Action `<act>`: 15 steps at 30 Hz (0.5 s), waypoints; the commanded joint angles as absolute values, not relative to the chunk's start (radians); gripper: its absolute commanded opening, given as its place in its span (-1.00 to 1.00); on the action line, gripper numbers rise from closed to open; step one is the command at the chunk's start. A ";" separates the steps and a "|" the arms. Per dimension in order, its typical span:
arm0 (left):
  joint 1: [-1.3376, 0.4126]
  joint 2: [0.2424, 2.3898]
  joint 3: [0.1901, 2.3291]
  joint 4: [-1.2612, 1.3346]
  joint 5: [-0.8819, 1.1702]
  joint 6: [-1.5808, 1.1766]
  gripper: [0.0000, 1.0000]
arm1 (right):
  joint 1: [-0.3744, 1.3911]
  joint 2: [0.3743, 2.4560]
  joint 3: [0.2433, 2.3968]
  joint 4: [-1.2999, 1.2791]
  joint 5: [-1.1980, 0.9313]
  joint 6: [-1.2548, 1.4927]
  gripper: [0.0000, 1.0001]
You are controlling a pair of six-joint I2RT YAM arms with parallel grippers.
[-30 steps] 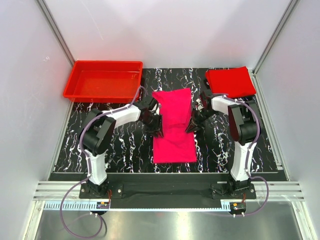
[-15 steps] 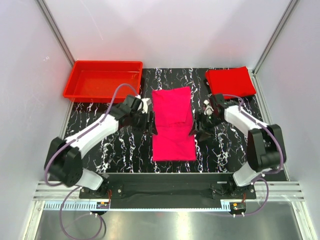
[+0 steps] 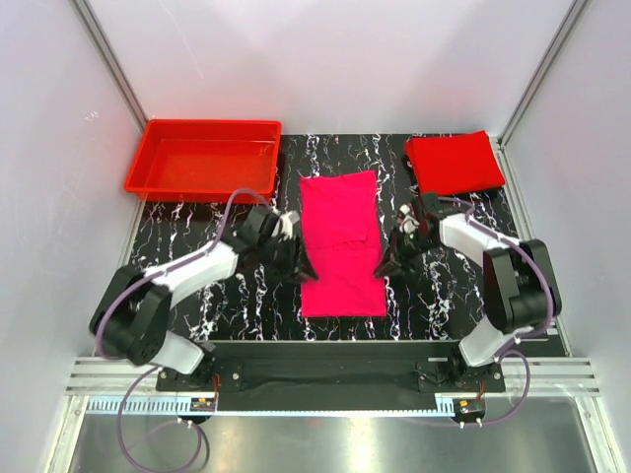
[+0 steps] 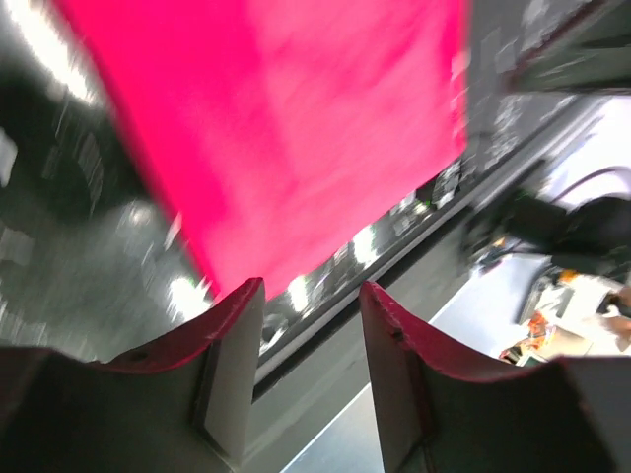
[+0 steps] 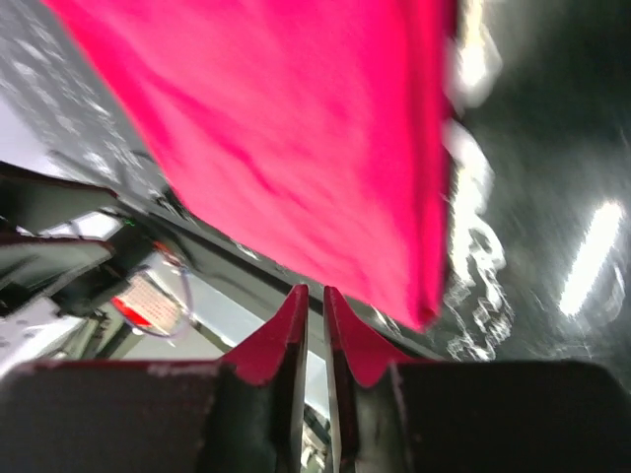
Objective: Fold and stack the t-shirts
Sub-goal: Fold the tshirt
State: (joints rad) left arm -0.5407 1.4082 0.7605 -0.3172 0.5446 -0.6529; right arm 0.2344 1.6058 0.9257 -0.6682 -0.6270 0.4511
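Note:
The magenta-pink t-shirt lies flat as a long folded strip in the middle of the mat, and fills the upper part of the left wrist view and the right wrist view. The red t-shirt lies folded at the back right. My left gripper sits just off the strip's left edge; its jaws are open and empty. My right gripper sits at the strip's right edge; its jaws are almost together with nothing between them.
A rigid red plastic tray stands at the back left, with nothing in it. The black marbled mat ends at a metal rail along the near edge. White walls close in both sides.
Both grippers let go of the pink strip's edges and rose, moving slightly farther apart. The strip now lies flat. The right jaws opened, then closed to a slit.

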 commanded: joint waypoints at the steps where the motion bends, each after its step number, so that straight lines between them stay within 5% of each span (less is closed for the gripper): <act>1: -0.535 1.517 0.896 -0.146 0.603 -0.698 -0.05 | 0.235 1.695 1.035 -0.568 -0.733 0.494 -0.65; 8: -0.473 1.833 1.074 -0.182 0.586 -0.671 -0.10 | 0.207 1.995 1.189 -0.456 -0.798 0.532 -0.73; 15: -0.439 2.004 1.151 -0.393 0.438 -0.433 -0.12 | 0.143 2.031 1.167 -0.593 -0.626 0.353 -0.76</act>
